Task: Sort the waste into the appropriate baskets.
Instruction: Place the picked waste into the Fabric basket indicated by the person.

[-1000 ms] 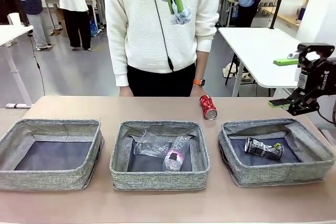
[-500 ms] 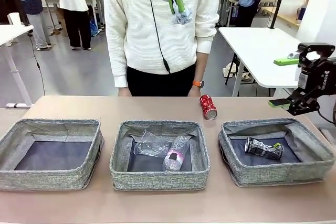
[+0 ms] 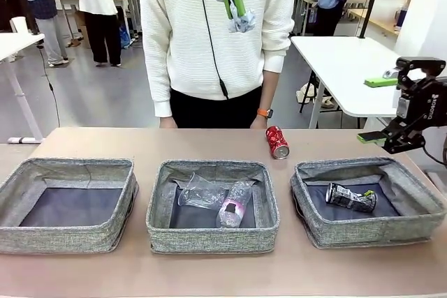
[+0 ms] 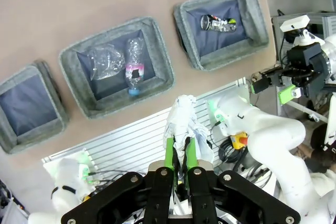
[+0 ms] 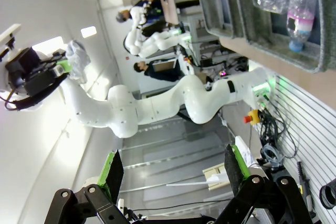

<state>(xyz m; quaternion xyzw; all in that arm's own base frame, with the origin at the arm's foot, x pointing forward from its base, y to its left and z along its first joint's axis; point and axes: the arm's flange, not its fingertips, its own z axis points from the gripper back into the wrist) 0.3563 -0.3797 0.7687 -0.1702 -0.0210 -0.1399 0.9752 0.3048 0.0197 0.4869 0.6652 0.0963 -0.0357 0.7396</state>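
High over the middle bin [image 3: 211, 235] the left jaws pinch the paper ball [image 3: 242, 21] tight, and off to its right the right jaws gape wide and empty.

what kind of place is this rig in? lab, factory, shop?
Most likely a robotics lab in an open workshop hall: a white robot arm beside a red stop button, three sorting baskets on a table, and white tables behind.

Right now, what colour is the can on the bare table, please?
The can is red; clearest in front view.
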